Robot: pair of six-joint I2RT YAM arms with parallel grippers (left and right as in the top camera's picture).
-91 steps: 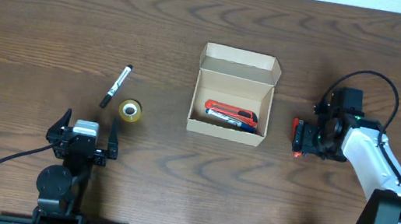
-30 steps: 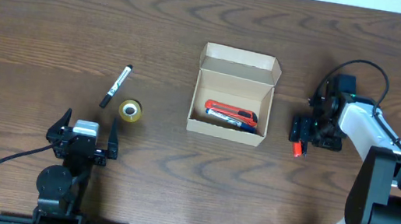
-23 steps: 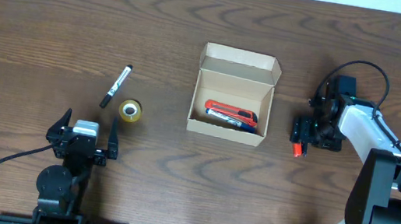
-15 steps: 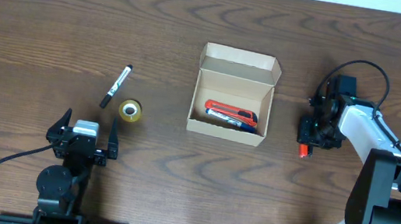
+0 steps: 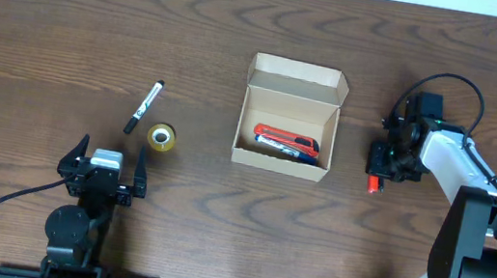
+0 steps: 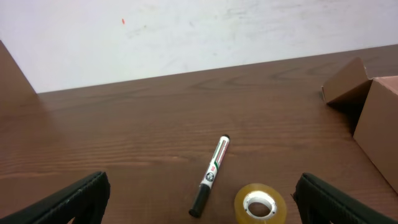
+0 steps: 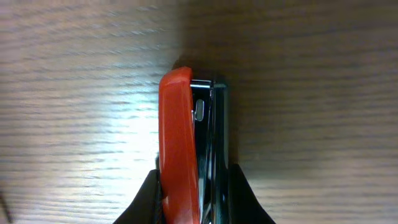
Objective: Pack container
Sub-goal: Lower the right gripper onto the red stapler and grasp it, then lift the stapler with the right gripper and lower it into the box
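Container (image 5: 279, 163) contents partly shadowed; right pincer (image 7: 195, 194) clamps red stapler (image 7: 179, 137), end cropped.

No legible text, brand, number or sign appears in any view. The clearest printing visible is on the white barrel of the marker (image 6: 210, 175): a narrow label band with red and green marks, too small to read in the left wrist view and only a pale streak from overhead. The container (image 5: 281, 162) shows plain tan walls and flap. The red stapler (image 7: 180, 155), seen close in the right wrist view, presents bare red and black surfaces. The tape roll (image 6: 260, 204) carries no readable marking.
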